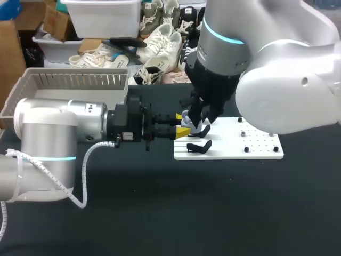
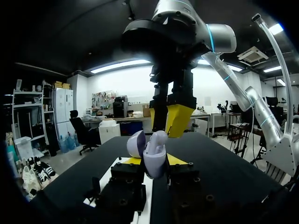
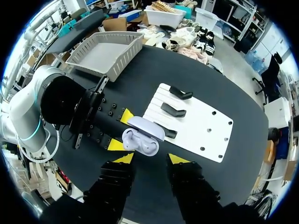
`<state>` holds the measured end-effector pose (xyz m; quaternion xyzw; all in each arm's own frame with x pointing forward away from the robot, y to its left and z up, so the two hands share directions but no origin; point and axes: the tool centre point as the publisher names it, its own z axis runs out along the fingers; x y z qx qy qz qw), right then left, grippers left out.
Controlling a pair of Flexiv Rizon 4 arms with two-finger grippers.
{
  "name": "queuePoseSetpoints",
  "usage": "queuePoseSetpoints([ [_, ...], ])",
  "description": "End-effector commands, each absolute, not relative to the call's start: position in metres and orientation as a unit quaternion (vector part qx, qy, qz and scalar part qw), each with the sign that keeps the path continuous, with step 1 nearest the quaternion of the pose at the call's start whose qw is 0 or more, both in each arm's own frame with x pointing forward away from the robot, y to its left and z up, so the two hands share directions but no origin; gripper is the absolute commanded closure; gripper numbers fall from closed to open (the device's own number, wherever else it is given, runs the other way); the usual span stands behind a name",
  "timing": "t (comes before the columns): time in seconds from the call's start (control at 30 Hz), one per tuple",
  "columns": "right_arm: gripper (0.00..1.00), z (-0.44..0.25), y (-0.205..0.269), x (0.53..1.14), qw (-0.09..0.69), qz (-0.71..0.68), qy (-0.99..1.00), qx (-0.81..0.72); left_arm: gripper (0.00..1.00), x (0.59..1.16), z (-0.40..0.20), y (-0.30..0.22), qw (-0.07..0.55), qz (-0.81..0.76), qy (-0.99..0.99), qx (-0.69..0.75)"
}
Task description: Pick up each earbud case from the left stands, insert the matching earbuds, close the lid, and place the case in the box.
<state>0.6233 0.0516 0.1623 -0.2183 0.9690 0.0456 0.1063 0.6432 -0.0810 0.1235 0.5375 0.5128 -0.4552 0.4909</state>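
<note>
My left gripper is shut on a lavender earbud case and holds it level above the near left corner of the white stand board. The case has its lid swung open. In the left wrist view the case stands between the yellow tips, and a pale rounded piece rises from its body. My right gripper hangs straight above the case. Its fingers are apart with nothing between them. I cannot tell whether the case's wells are filled.
Three black stands sit on the board's left part, with small pegs on its right part. A grey basket stands at the table's back left. Dark tabletop stretches along the front.
</note>
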Motion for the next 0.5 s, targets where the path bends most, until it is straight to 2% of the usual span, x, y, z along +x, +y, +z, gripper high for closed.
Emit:
queuePoseSetpoints([
  [0.03, 0.60, 0.1616, 0.0537, 0.6260, 0.105, 0.044, 0.969, -0.219, 1.00, 0.6427, 0.1233, -0.0807, 0.492, -0.455, 0.513, 0.537],
  [0.5, 0.60, 0.1590, 0.0572, 0.6301, 0.105, 0.040, 0.969, -0.220, 1.00, 0.6427, 0.1233, -0.0807, 0.492, -0.455, 0.513, 0.537],
])
